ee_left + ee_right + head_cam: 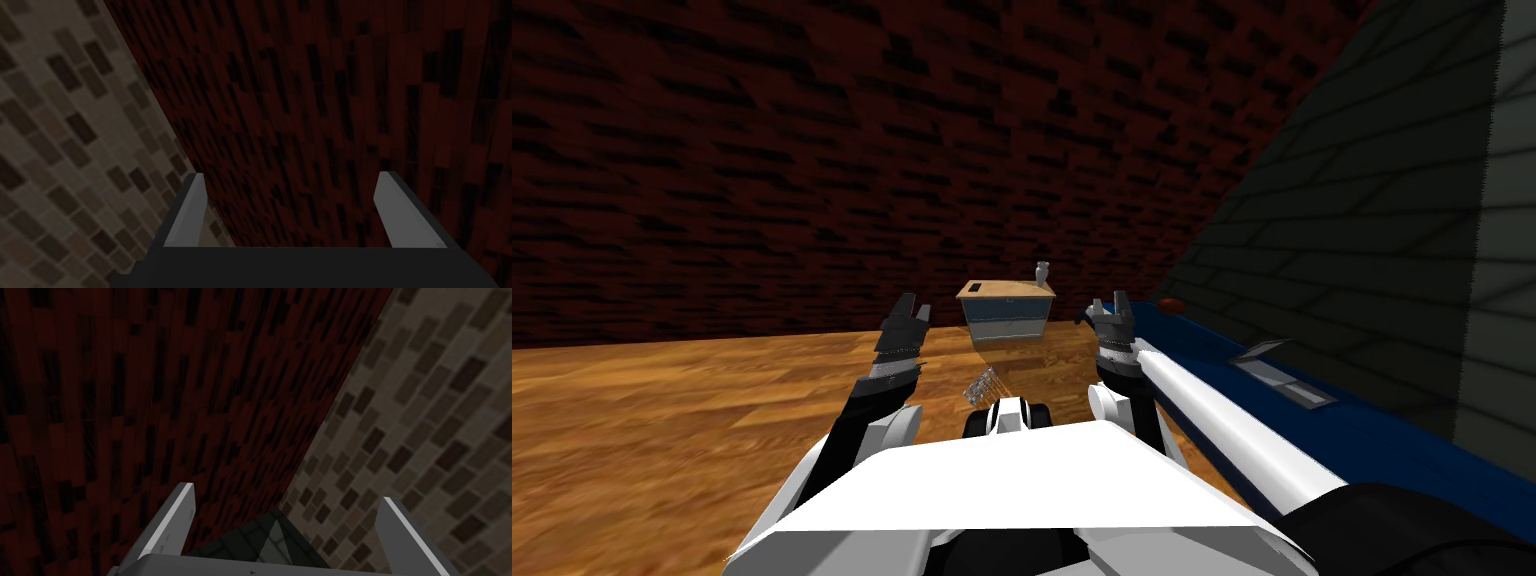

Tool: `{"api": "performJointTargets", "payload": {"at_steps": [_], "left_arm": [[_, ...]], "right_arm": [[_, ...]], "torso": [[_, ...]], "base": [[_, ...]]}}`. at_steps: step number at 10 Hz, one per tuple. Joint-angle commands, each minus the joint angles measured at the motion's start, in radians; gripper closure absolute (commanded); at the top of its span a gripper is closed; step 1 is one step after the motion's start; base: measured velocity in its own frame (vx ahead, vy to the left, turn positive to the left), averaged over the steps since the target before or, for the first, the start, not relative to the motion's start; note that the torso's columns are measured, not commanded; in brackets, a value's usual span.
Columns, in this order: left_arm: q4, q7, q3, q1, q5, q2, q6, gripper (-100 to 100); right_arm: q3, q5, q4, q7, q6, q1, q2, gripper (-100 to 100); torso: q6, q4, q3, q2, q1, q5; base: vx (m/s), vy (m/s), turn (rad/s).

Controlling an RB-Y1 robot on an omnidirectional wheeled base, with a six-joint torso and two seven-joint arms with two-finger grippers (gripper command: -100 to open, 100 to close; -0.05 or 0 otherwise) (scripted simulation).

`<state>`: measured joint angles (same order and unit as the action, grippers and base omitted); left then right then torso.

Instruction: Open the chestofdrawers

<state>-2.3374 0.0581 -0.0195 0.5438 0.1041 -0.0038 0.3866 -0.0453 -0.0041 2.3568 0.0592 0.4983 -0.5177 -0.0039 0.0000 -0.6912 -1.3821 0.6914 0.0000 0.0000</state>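
**Facing the chest from across the floor**

Stood well apart from the small chest of drawers, a low box with a light wooden top and pale blue-grey drawer fronts. Saw it set on the brown wooden plank floor at the foot of the dark red brick wall. Could not tell at that range whether any drawer stood out. Spotted a small grey bottle-like object upright at the top's right rear corner and a flat dark item near its left edge. Held left hand and right hand raised either side of the chest in the head view. Had both released, blade fingers spread wide, nothing between them. Had a long blue slab close on the right, along a grey tiled wall.
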Motion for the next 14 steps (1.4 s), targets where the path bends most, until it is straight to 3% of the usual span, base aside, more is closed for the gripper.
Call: {"api": "performJointTargets", "payload": {"at_steps": [1,4,7,12,14], "left_arm": [[0.029,0.002,-0.001,-0.007,0.0,0.058,0.015,-100],[0.096,0.007,-0.003,-0.022,0.0,0.117,0.052,-100],[0.183,0.015,-0.007,-0.044,-0.001,0.152,0.105,-100],[0.3,0.025,-0.011,-0.07,-0.001,0.172,0.171,-100],[0.375,0.032,-0.014,-0.089,-0.001,0.18,0.22,-100]], "right_arm": [[0.0,0.0,0.0,0.0,0.0,0.0,0.0,0],[0.0,0.0,0.0,0.0,0.0,0.0,0.0,0],[0.0,0.0,0.0,0.0,0.0,0.0,0.0,0],[0.0,0.0,0.0,0.0,0.0,0.0,0.0,0],[0.0,0.0,0.0,0.0,0.0,0.0,0.0,0]], "torso": [[0.0,-0.033,-0.069,0.033,0.0,0.0],[0.0,-0.046,-0.095,0.044,-0.001,0.0],[0.0,-0.047,-0.094,0.046,-0.001,0.0],[0.0,-0.047,-0.095,0.045,0.0,0.0],[0.0,-0.047,-0.093,0.048,-0.001,0.0]], "base": [[0.043,-0.018,0.019],[0.077,-0.037,0.024],[0.103,-0.057,0.037],[0.108,-0.043,0.031],[0.103,-0.066,0.038]]}}
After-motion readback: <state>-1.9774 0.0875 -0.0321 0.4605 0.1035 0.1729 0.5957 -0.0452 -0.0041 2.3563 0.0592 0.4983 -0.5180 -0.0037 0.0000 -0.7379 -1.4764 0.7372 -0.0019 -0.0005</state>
